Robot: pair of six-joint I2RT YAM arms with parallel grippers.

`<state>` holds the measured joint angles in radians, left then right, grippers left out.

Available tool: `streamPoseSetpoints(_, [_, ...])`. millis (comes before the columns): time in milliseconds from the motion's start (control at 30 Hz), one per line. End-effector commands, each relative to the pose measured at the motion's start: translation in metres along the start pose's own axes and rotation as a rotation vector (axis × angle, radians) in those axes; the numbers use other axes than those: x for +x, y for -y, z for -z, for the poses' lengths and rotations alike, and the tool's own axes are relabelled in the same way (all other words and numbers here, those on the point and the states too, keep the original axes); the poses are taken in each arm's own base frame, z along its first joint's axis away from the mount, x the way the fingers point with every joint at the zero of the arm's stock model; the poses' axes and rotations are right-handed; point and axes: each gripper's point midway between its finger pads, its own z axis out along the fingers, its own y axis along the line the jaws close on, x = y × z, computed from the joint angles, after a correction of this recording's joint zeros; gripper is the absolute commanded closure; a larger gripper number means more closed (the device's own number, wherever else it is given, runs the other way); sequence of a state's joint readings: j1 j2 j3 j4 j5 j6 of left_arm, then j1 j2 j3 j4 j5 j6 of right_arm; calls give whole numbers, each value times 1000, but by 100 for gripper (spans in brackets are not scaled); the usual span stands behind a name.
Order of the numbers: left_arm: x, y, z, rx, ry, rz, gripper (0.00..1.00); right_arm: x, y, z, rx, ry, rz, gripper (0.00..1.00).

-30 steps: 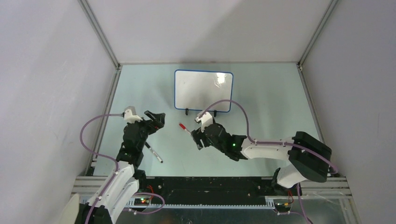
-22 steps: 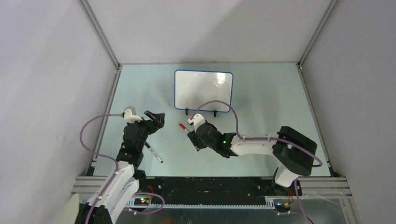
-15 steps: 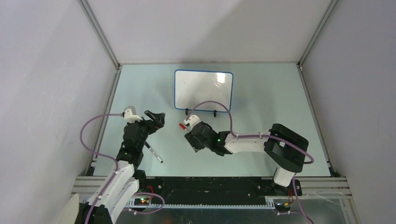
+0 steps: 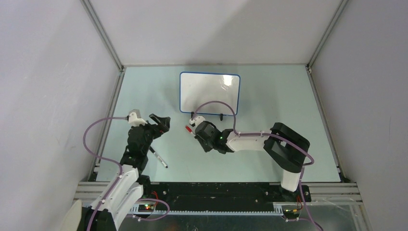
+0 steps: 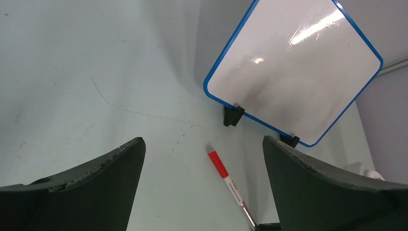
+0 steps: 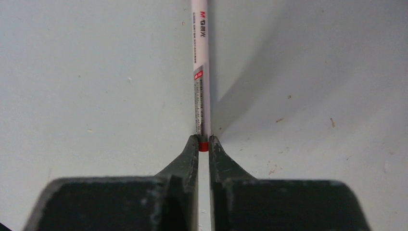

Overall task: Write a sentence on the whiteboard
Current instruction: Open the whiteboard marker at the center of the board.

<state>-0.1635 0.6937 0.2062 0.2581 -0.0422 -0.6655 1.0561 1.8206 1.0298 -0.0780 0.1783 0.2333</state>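
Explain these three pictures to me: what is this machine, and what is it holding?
These are two robot arms bolted to a table. The wide picture looks down from above. The other two come from a small camera on each wrist, so the dark shapes at the bottom are that arm's own fingers. A blank whiteboard stands at the back. The right gripper is shut on a red-capped marker. The left gripper is open and holds nothing. A dark pen lies beside the left arm.

One whiteboard, two markers.
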Motion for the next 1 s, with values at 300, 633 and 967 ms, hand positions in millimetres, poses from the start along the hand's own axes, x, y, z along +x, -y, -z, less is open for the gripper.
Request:
streamPoseSetpoints(300, [5, 52, -18, 201, -122, 78, 1, -31, 3, 30, 28, 126, 3, 100])
streamPoseSetpoints(633, [49, 91, -32, 392, -385, 304, 18, -50, 5, 56, 20, 265, -8, 100])
streamPoseSetpoints(967, [63, 99, -36, 426, -450, 362, 28, -55, 2, 67, 12, 318, 4, 100])
